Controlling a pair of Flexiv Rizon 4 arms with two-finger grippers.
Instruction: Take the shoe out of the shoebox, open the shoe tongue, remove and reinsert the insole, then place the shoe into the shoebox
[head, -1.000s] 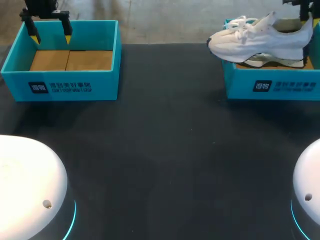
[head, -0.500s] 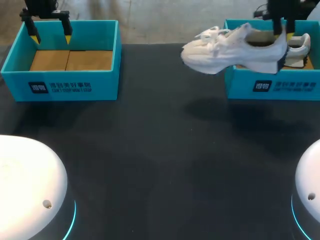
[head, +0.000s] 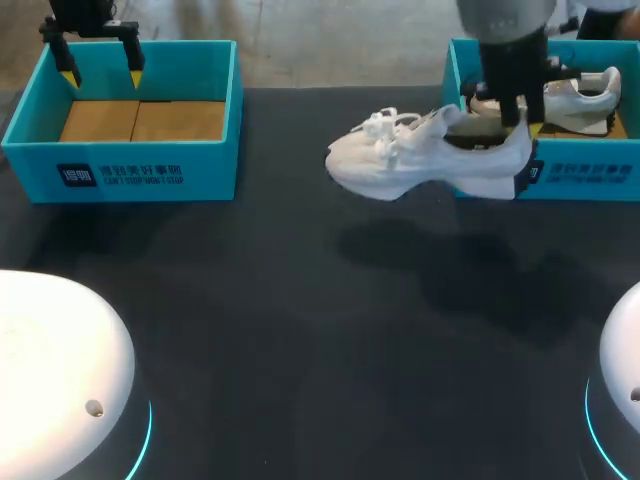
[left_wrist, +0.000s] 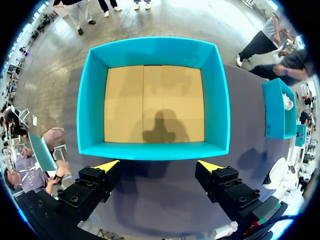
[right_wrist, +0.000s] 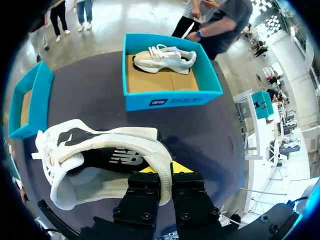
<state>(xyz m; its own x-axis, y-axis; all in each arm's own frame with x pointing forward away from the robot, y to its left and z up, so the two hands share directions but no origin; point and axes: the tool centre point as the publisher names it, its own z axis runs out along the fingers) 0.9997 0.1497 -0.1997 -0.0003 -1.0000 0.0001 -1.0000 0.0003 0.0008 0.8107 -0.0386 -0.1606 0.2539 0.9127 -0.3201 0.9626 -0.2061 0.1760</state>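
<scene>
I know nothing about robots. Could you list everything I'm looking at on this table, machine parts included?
left shoebox: one, teal, far left of the table, empty, brown cardboard floor.
right shoebox: one, teal, far right of the table.
held shoe: one, white, in the air over the table, beside the right shoebox.
boxed shoe: one, white, lying inside the right shoebox.
table: one, black, under everything.
arm bases: two, white, at the near left and near right corners.
left gripper: one, black with yellow tips, open, over the left shoebox.
right gripper: one, black with yellow tips, shut on the held shoe's heel.
</scene>
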